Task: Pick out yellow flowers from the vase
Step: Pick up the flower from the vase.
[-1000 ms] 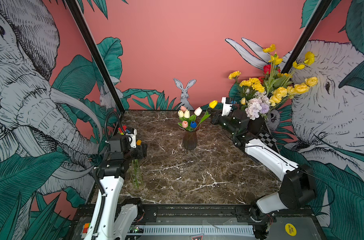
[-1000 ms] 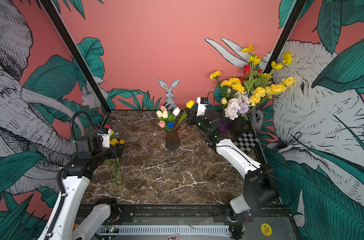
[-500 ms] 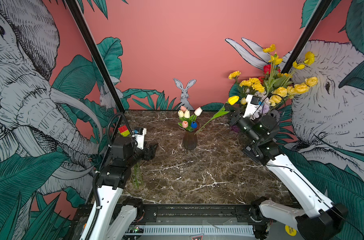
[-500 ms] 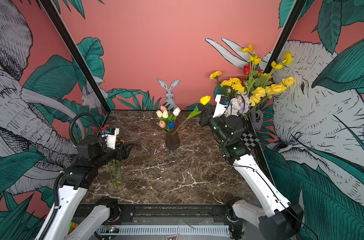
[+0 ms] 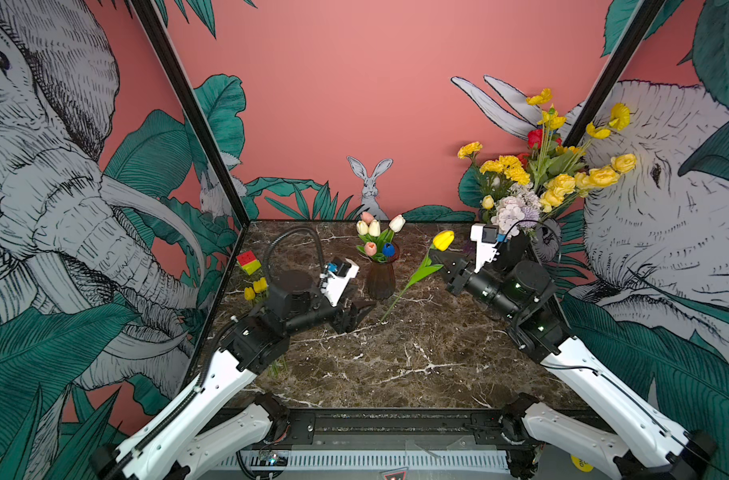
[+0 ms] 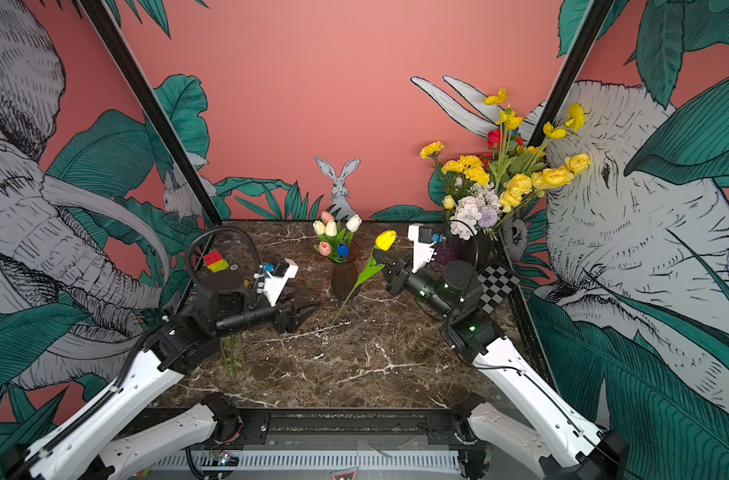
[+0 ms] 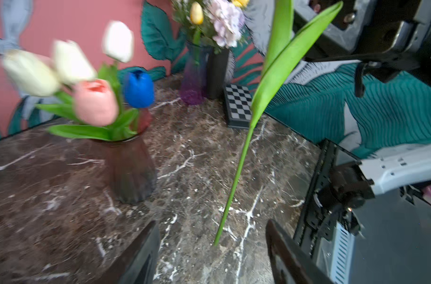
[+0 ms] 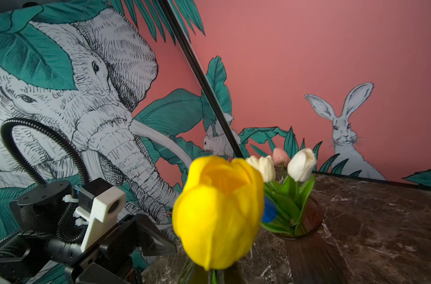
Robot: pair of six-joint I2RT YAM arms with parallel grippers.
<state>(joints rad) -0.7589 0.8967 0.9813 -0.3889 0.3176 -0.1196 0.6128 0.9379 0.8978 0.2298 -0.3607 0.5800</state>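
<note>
My right gripper [image 5: 445, 266] is shut on the stem of a yellow tulip [image 5: 443, 240] just below its head, which fills the right wrist view [image 8: 219, 211]. The long green stem [image 7: 236, 177] slants down, and its tip hangs well above the marble to the right of the dark brown vase [image 5: 380, 279]. White, pink and blue tulips [image 5: 375, 237] stand in that vase. My left gripper [image 5: 356, 316] is open high over the table, and the stem tip lies just ahead of its fingers [image 7: 140, 255]. Two more yellow tulips [image 5: 256, 288] stand at the left.
A tall mixed bouquet with many yellow blooms [image 5: 541, 174] stands in the back right corner in a black vase [image 7: 196, 78]. A small checkerboard [image 6: 495, 284] lies beside it. A coloured cube [image 5: 248, 262] sits at the back left. Walls close the left, back and right sides.
My right gripper drew the yellow tulip up and right, clear of the dark vase, then brought it down toward the middle. My left arm swung from the left-hand tulips toward the stem tip.
</note>
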